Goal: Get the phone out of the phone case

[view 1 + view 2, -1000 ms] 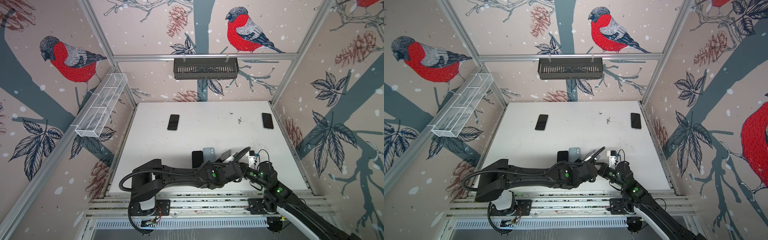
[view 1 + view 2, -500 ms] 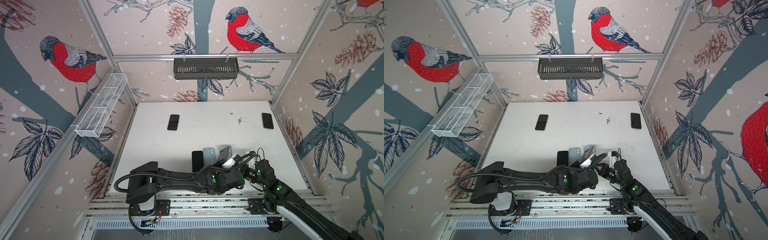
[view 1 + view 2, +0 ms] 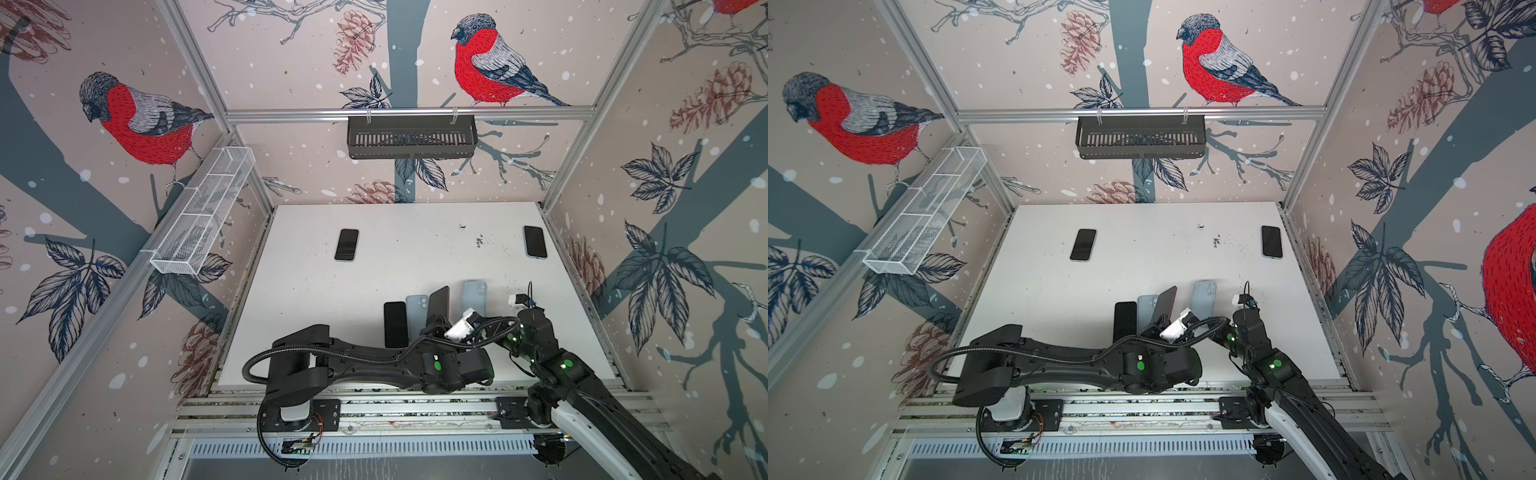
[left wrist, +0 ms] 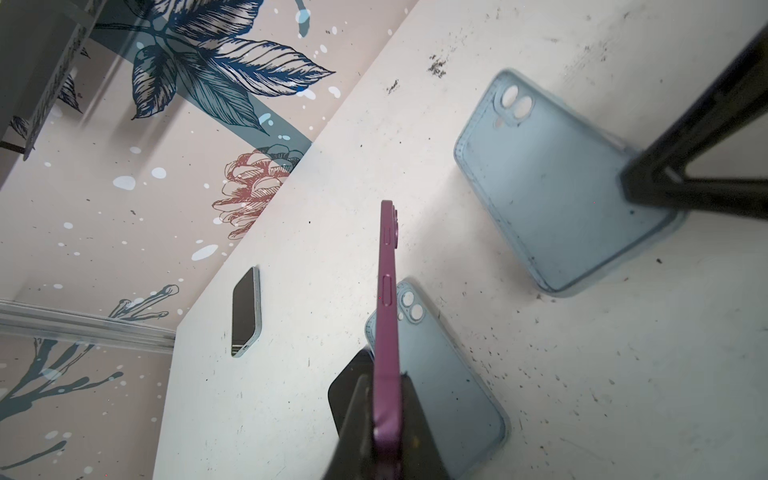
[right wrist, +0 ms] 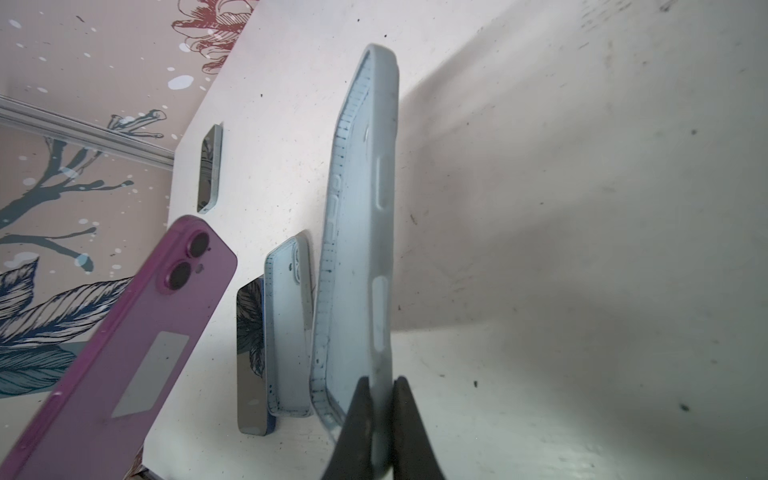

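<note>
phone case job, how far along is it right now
Done: the purple phone is out of the light blue case. The two are held clearly apart, and the case looks empty.
In hand: the left claw is shut on the phone, and the right claw is shut on the case's edge.
Left: probably only setting both down on the table.

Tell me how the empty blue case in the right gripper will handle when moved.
The empty blue case is probably light and somewhat floppy: only a thin shell with cut-outs shows. The right gripper grips just one end, so it may flex or swing.
</note>
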Available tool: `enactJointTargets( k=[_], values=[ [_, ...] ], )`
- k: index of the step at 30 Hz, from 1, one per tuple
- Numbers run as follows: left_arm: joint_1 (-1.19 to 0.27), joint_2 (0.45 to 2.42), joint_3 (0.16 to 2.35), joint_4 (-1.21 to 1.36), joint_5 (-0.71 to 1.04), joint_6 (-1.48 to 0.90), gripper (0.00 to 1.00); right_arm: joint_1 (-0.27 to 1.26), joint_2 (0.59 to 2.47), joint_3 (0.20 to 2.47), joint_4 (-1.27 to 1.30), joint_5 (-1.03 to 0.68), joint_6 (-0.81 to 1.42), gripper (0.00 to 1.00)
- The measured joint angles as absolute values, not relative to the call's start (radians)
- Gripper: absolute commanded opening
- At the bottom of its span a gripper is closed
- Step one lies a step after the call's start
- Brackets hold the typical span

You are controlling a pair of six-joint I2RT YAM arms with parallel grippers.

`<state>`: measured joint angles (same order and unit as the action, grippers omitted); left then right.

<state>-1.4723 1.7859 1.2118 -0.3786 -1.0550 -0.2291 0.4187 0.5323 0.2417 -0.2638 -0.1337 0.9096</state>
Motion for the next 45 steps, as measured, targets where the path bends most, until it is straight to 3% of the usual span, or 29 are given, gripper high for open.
enactJointTargets(
  k=[17,19,27,38,45],
  values=[
    [-1.473,2.164,1.486,-0.513,-1.136,-0.254,0.0,0.226,0.634,0.286,-0.375,-0.289,0.746,0.0],
    [-1.473,2.191,1.509,-0.526,-1.164,-0.271,0.1,0.226,0.642,0.284,-0.391,-0.287,0.734,0.0],
    [-1.473,2.234,1.526,-0.524,-1.204,-0.289,0.25,0.224,0.654,0.264,-0.399,-0.286,0.722,0.0],
    [-1.47,2.24,1.525,-0.497,-1.173,-0.308,0.72,0.221,0.678,0.263,-0.394,-0.281,0.713,0.0],
    [-1.468,2.207,1.496,-0.477,-1.102,-0.315,0.8,0.222,0.692,0.262,-0.376,-0.317,0.703,0.0]
  ],
)
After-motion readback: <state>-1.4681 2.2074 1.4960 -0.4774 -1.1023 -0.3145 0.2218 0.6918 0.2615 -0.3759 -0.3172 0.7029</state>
